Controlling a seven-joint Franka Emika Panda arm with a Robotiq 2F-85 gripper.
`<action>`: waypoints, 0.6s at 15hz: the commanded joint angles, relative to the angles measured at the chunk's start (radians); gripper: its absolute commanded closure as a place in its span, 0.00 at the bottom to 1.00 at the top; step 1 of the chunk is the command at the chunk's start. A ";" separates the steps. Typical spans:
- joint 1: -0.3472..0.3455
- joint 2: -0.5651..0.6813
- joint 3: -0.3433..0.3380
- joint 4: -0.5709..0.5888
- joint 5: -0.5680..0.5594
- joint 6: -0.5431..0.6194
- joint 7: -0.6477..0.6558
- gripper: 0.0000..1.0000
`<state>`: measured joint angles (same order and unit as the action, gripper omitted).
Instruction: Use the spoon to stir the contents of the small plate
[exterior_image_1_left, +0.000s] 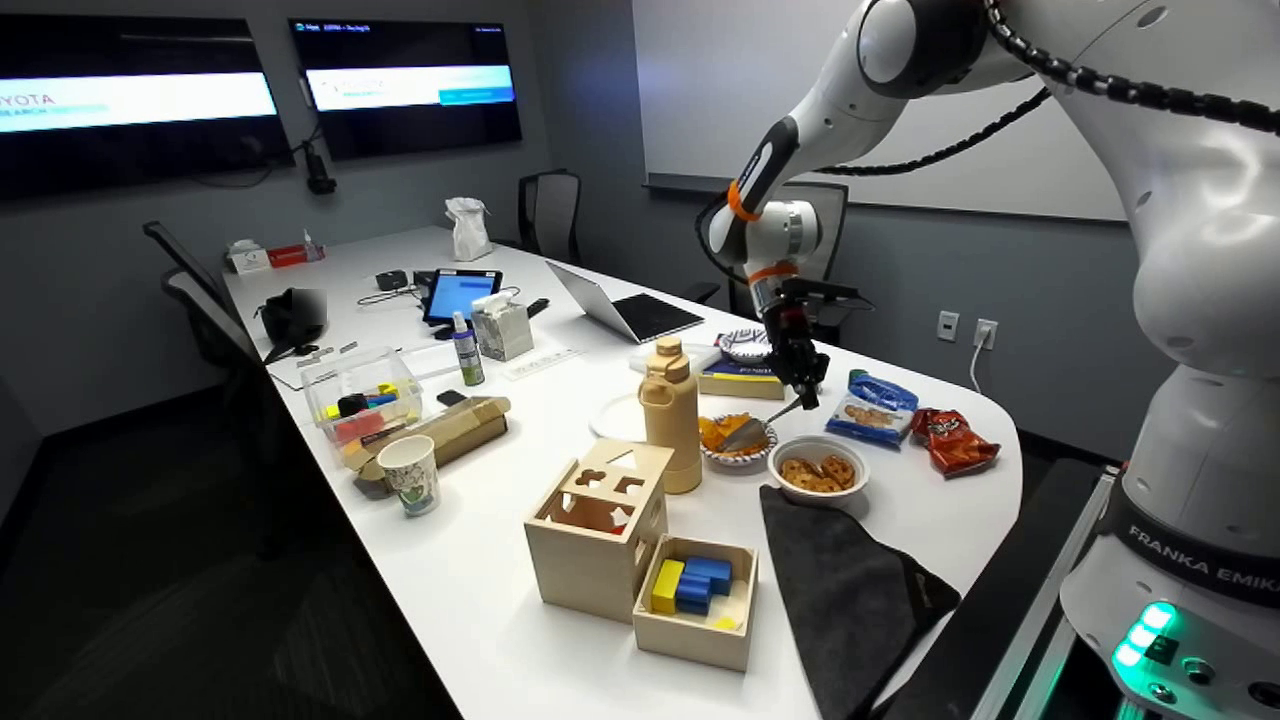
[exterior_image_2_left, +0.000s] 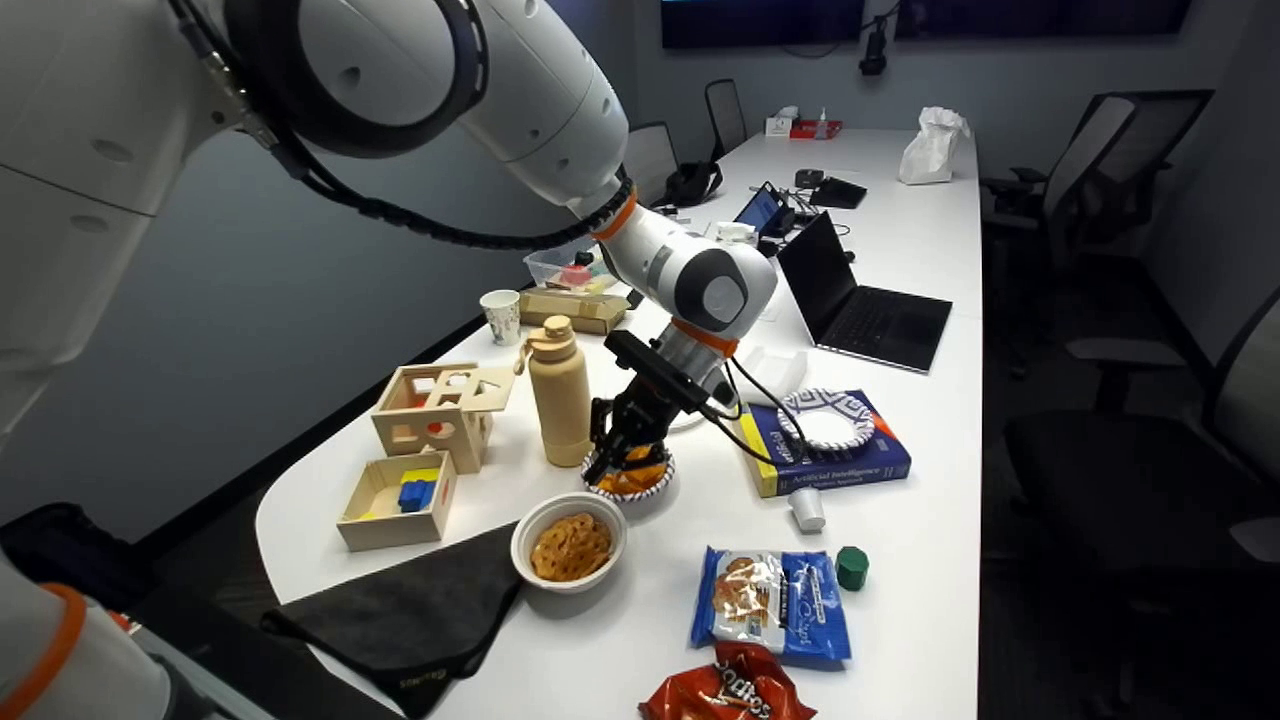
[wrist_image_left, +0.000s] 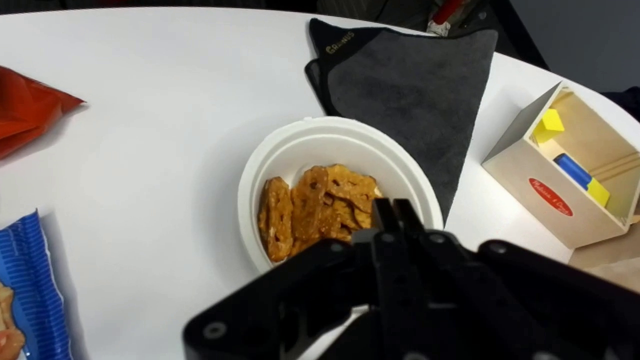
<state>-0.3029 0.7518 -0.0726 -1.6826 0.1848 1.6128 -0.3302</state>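
Observation:
The small plate (exterior_image_1_left: 752, 459) holds orange-red food (exterior_image_1_left: 714, 431) and stands beside the tan bottle. It also shows in an exterior view (exterior_image_2_left: 650, 492), partly covered by my gripper. The spoon (exterior_image_1_left: 745, 433) slants down from my fingertips, its bowl end on the food inside the plate. My gripper (exterior_image_1_left: 808, 398) is above and beside the plate's edge, its fingers closed on the spoon's handle end. In the wrist view my fingertips (wrist_image_left: 393, 204) are nearly together with a thin gap. The spoon and small plate are hidden behind the gripper there.
A white bowl of brown snacks (wrist_image_left: 340, 125) stands close beside the plate. The tan bottle (exterior_image_1_left: 672, 420) is on its other side. A book with a blue-and-white dish (exterior_image_2_left: 825, 420), blue packet (exterior_image_2_left: 770, 605), red packet (exterior_image_2_left: 730, 690), dark cloth (exterior_image_2_left: 400, 600) and wooden boxes (exterior_image_1_left: 600, 540) lie around.

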 joint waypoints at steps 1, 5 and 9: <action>0.000 -0.070 -0.005 -0.117 0.032 0.079 0.034 0.99; 0.000 -0.126 -0.011 -0.212 0.065 0.134 0.053 0.99; 0.001 -0.169 -0.019 -0.297 0.101 0.185 0.076 0.99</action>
<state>-0.3039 0.6493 -0.0830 -1.8731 0.2520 1.7400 -0.2870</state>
